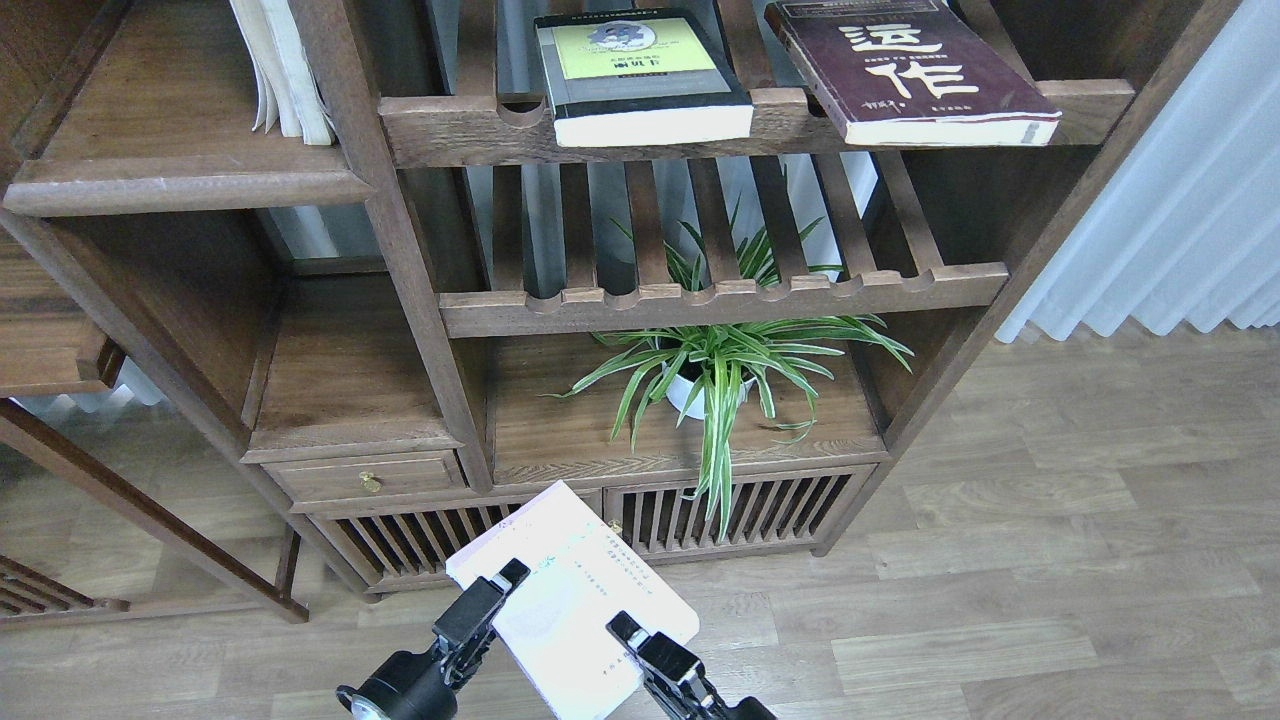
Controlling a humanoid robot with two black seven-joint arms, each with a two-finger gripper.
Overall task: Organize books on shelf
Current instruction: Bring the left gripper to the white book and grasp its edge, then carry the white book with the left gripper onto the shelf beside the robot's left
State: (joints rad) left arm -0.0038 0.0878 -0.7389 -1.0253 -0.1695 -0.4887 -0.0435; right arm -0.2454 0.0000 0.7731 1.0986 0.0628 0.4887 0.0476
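Observation:
A pale lilac-pink book point(575, 590) is held in the air at the bottom centre, in front of the cabinet. My right gripper point(632, 636) is shut on its lower right edge. My left gripper point(488, 603) lies over the book's left edge, with one finger on top of the cover; its grip does not show. A thick black book with a yellow-green panel point(640, 70) and a dark maroon book with white characters point(905, 70) lie flat on the top slatted shelf. The solid dark wood shelf point(190, 185) is at the upper left.
Thin cream-white upright books point(285, 70) stand at the right end of the solid shelf. A potted spider plant point(715, 375) sits in the lower middle compartment. A small drawer point(370, 475) is below left. A white curtain point(1170, 230) hangs at the right.

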